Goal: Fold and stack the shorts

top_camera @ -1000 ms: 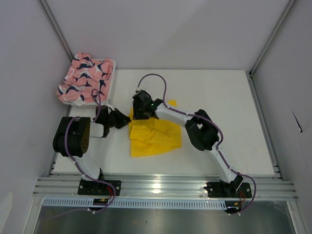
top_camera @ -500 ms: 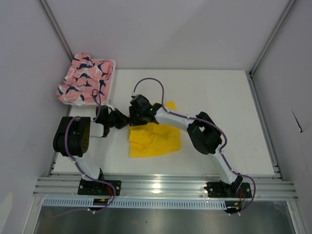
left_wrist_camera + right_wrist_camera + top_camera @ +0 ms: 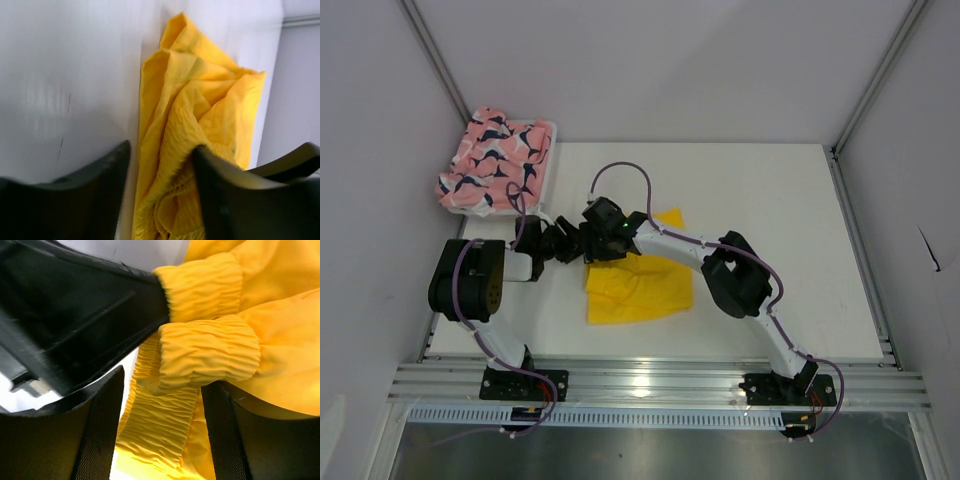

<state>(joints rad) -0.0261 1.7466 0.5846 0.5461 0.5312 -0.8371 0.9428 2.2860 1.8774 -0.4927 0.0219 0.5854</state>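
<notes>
The left arm (image 3: 470, 280) folds tight at the elbow, forearm pointing right. The left gripper (image 3: 565, 243) has its jaws parted. The right arm (image 3: 735, 275) stretches far leftward, wrist tipped down. The right gripper (image 3: 592, 246) sits just beside the left one, nearly tip to tip, jaws also apart.

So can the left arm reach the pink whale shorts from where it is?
Probably yes. The pink shorts lie on the basket close to the left claw, with nothing between them. Its jaws are open, but it points at the yellow shorts, so it must turn first.
</notes>
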